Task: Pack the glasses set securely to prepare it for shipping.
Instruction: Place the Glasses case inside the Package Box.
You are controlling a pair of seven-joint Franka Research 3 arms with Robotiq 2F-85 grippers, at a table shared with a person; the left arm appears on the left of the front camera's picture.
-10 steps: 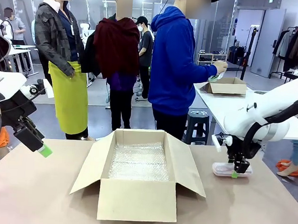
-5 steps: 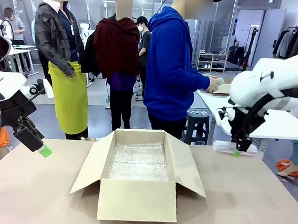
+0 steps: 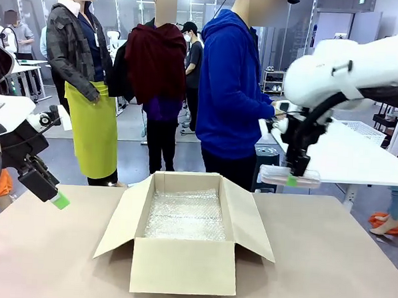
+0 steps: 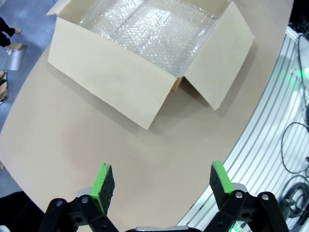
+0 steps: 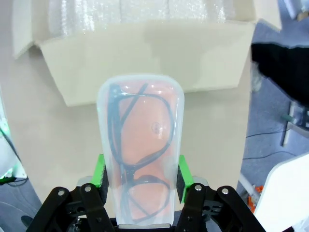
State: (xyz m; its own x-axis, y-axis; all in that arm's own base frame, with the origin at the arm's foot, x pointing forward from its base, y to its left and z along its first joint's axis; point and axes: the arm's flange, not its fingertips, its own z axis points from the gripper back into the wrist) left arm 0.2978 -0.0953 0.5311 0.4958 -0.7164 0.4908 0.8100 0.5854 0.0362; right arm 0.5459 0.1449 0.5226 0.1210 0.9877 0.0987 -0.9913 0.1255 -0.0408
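My right gripper [image 3: 293,180] is shut on a pale pink, see-through glasses case [image 3: 290,175] and holds it flat in the air, well above the table and to the right of the open cardboard box [image 3: 183,265]. The right wrist view looks down on the case [image 5: 141,140], which has dark-framed glasses inside. My right gripper's [image 5: 141,176] green pads press on its two long sides, and the box flap [image 5: 145,53] lies beyond it. My left gripper [image 3: 55,196] hangs open and empty at the table's left edge. In its own view the left gripper [image 4: 161,176] frames bare table short of the box [image 4: 111,82].
Bubble wrap [image 3: 185,215] lines the box floor, and all its flaps stand open. A person in a blue hoodie [image 3: 232,91] stands at the far side, turned toward a white table [image 3: 359,157] at the back right. Other people stand farther back.
My right gripper has lifted the pink case off the table at the right and carried it up and left toward the box. The left arm has not moved.
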